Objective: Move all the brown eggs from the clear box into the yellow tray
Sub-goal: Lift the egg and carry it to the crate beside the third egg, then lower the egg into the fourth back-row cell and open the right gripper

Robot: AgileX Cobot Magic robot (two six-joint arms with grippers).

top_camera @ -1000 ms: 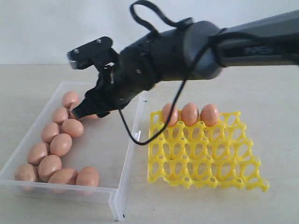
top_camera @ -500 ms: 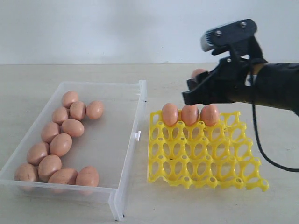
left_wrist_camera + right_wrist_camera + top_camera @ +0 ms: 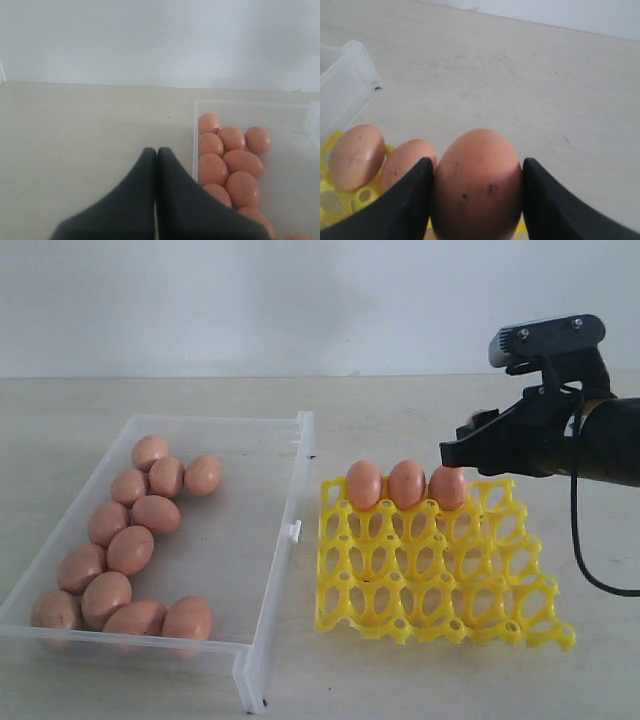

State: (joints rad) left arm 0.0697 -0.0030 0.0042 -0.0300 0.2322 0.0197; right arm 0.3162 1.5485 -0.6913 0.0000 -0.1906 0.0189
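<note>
By the yellow tray's (image 3: 440,585) far row, the right hand (image 3: 462,442) grips a brown egg (image 3: 476,182).
Left hand (image 3: 156,156) closed, empty.

Three brown eggs (image 3: 406,483) sitting in the far row of the yellow tray (image 3: 440,590), its far right cup and nearer rows lying open, other eggs (image 3: 130,550) crowding the left of the clear box (image 3: 300,470), its far right corner lying bare

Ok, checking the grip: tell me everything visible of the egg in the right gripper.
The egg is smooth and pinkish-brown with a few dark specks. It is pinched across its width between the right gripper's black fingers, by the tray's back row, beside the seated eggs. Its underside is hidden, so whether it touches the tray is unclear.
</note>
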